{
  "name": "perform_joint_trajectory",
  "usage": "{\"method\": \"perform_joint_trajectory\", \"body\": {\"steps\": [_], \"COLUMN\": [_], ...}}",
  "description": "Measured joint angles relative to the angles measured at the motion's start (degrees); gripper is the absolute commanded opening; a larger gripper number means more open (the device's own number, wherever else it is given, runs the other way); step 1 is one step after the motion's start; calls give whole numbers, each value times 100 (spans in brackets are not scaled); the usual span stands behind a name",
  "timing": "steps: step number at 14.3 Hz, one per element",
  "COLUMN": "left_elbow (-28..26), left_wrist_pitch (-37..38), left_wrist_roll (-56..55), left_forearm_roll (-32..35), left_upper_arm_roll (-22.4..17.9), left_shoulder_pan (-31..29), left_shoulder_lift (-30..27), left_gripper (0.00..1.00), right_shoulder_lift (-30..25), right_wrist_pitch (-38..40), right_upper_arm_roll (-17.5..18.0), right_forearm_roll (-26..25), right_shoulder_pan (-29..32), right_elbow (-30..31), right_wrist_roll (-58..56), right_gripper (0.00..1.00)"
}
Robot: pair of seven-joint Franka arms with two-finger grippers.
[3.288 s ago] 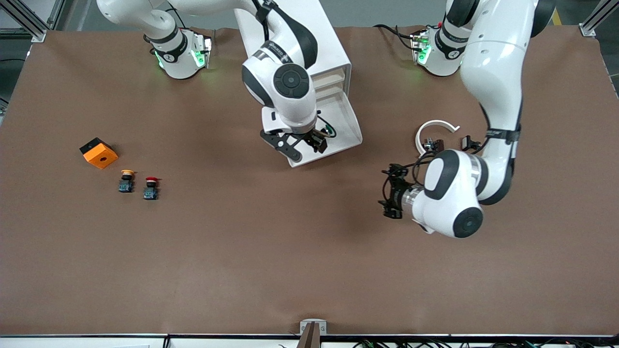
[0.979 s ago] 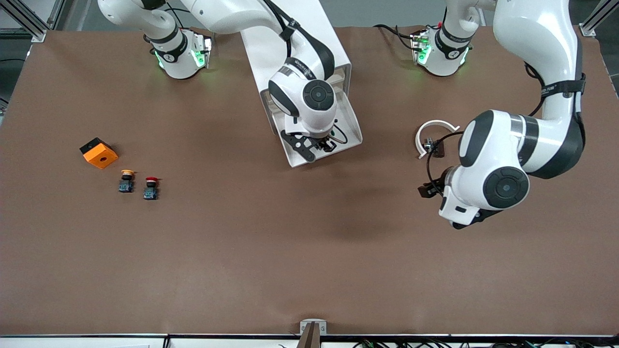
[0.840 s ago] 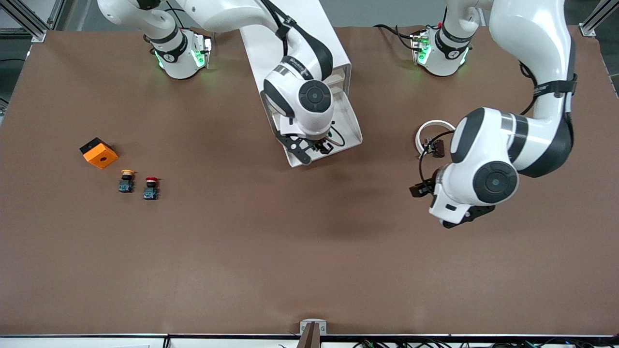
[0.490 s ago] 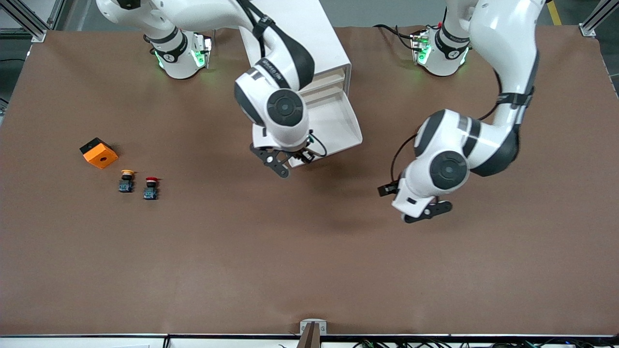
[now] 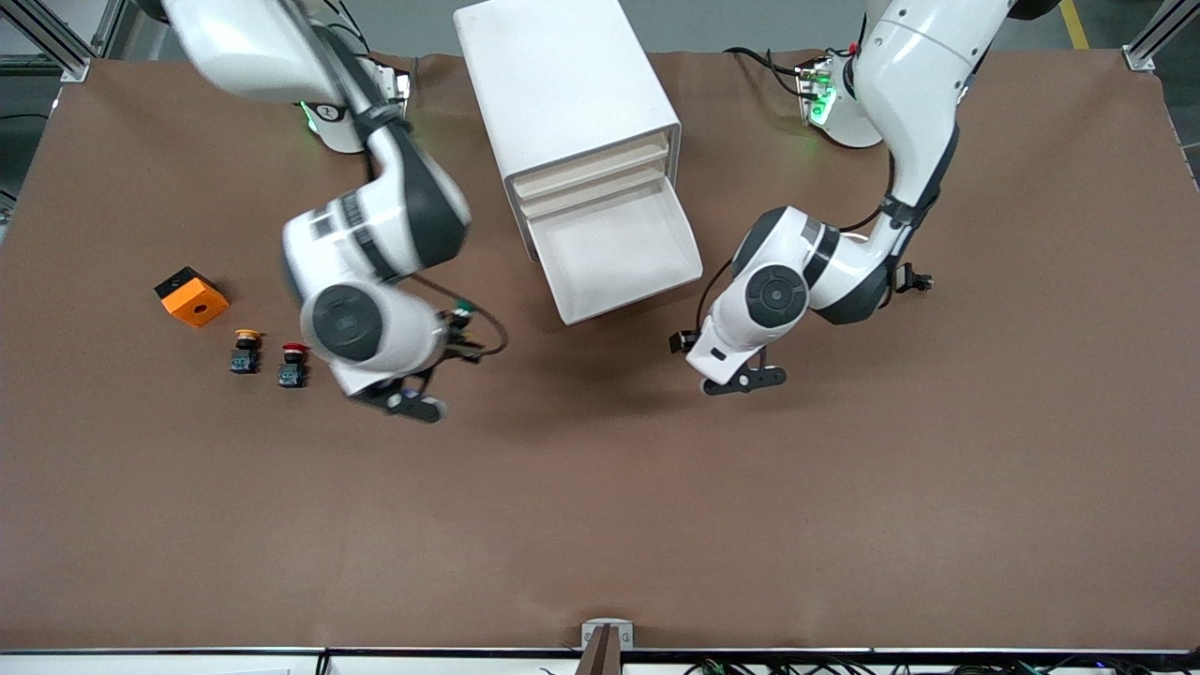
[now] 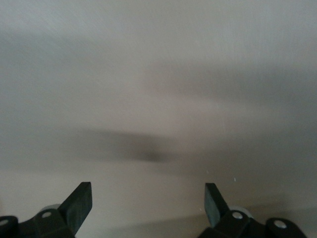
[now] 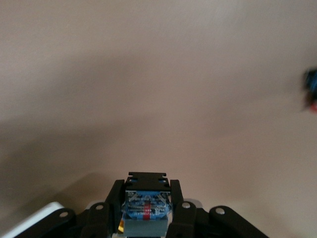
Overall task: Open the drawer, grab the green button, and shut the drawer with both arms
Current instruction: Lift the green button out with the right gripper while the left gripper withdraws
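Note:
The white cabinet (image 5: 562, 84) stands at mid-table with its bottom drawer (image 5: 619, 248) pulled open and empty. My right gripper (image 5: 455, 333) is shut on the green-capped button (image 5: 463, 307) and holds it over the bare table, between the drawer and the two loose buttons. In the right wrist view the black-and-blue body (image 7: 146, 203) sits between the fingers (image 7: 111, 208). My left gripper (image 5: 682, 342) hangs over the table just off the drawer's front corner at the left arm's end. Its fingers (image 6: 79, 206) are spread wide and empty.
An orange block (image 5: 192, 296), a yellow-capped button (image 5: 246, 349) and a red-capped button (image 5: 292, 364) lie at the right arm's end of the table. The red-capped button shows blurred in the right wrist view (image 7: 312, 91).
My right gripper has lifted the green-capped button out of the drawer and swung toward the loose buttons. My left arm has shifted a little and come lower near the drawer's front.

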State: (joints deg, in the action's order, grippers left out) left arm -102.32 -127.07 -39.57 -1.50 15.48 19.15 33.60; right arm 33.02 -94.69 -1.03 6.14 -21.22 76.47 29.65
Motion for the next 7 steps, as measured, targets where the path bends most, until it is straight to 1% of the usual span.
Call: {"method": "perform_joint_trajectory", "body": {"steps": [3, 5, 7], "left_elbow": [-2, -16, -43], "left_wrist_pitch": [10, 252, 482], "left_wrist_roll": [-392, -870, -1120], "left_forearm_roll": [-24, -109, -266], "left_upper_arm_roll": [122, 324, 516], "left_shoulder_pan": [283, 341, 339], "left_shoulder_lift": [87, 103, 107], "left_gripper": [100, 100, 100], "right_shoulder_lift": [16, 41, 62], "right_wrist_pitch": [-572, -1135, -1628], "right_upper_arm_roll": [-1, 0, 0], "right_forearm_roll": [-347, -529, -640], "right_shoulder_pan": [575, 777, 925], "right_elbow": [289, 615, 931], "right_wrist_roll": [-1346, -1883, -2294], "right_gripper": [14, 14, 14]}}
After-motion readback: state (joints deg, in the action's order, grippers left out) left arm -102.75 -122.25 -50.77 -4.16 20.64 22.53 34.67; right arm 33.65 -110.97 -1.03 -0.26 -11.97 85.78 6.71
